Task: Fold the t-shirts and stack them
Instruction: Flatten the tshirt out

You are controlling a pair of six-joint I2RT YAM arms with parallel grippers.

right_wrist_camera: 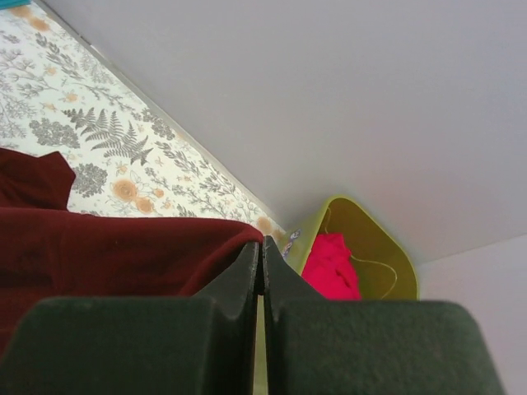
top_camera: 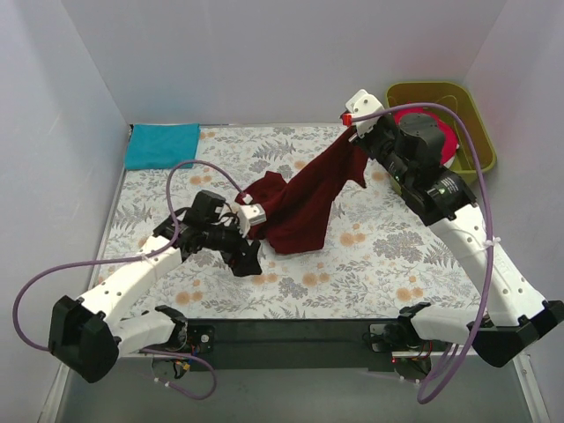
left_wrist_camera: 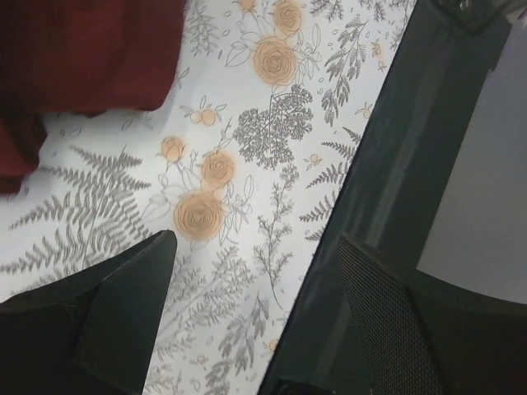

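The right claw (right_wrist_camera: 262, 247), pinched shut on an edge of the maroon t-shirt (top_camera: 304, 198), holds it aloft so the cloth drapes to the table (top_camera: 397, 264), apparently for spreading, while the left claw (left_wrist_camera: 255, 245) hovers wide open beside its lower end.

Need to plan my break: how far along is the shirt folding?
Done: the teal shirt lies folded at far left. In hand: the right gripper, fingers shut, holds the maroon shirt up, unfolded; the left gripper is open, empty. Left: the red-pink shirt sits in the olive tub; nothing stacked.
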